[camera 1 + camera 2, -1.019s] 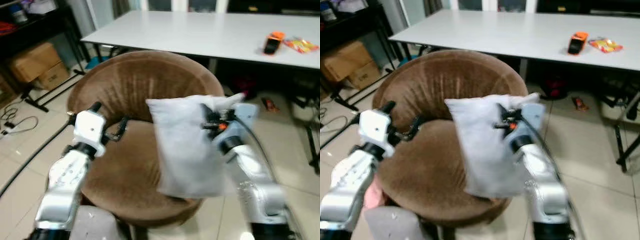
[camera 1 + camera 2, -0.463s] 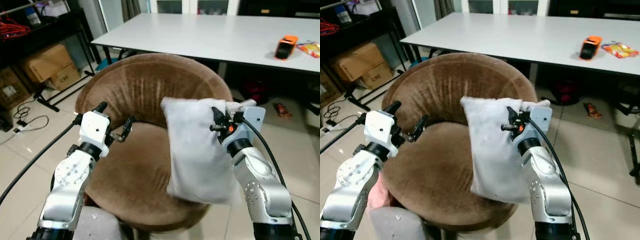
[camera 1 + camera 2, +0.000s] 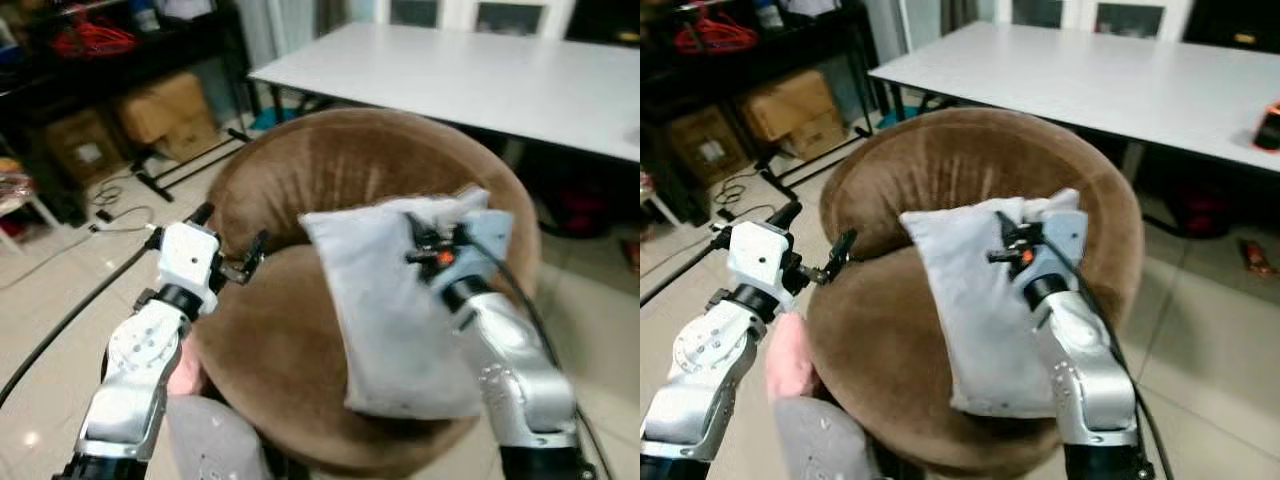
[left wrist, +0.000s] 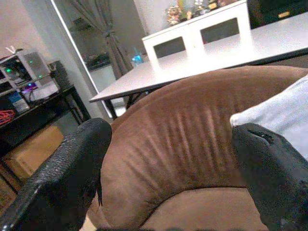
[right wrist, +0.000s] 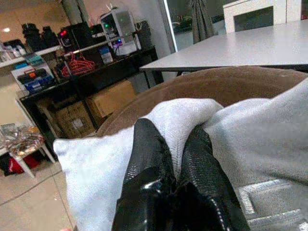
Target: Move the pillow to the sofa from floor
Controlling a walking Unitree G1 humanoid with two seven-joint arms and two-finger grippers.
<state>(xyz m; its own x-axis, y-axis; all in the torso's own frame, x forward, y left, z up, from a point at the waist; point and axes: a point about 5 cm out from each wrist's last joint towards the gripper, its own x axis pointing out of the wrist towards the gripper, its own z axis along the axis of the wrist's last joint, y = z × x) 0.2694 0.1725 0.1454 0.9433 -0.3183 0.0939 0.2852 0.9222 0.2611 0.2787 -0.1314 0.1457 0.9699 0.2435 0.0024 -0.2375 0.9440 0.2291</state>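
A pale grey pillow (image 3: 395, 310) hangs over the seat of a round brown velvet sofa chair (image 3: 330, 180). My right gripper (image 3: 418, 232) is shut on the pillow's upper edge, and its fingers (image 5: 149, 159) pinch a fold of the cloth. The pillow's lower end reaches down near the seat's front right rim. My left gripper (image 3: 232, 240) is held open at the chair's left side, close to the backrest, with nothing between its fingers (image 4: 67, 173).
A long white table (image 3: 480, 70) stands right behind the chair. Black shelving with cardboard boxes (image 3: 165, 105) lines the far left, and cables (image 3: 115, 205) lie on the tiled floor. Something pink (image 3: 788, 350) and a grey object (image 3: 215, 445) sit low by the chair's front left.
The camera has swung, so the scene sits further right. The pillow, still in my right gripper, is now further in over the seat. My left gripper keeps its pose.
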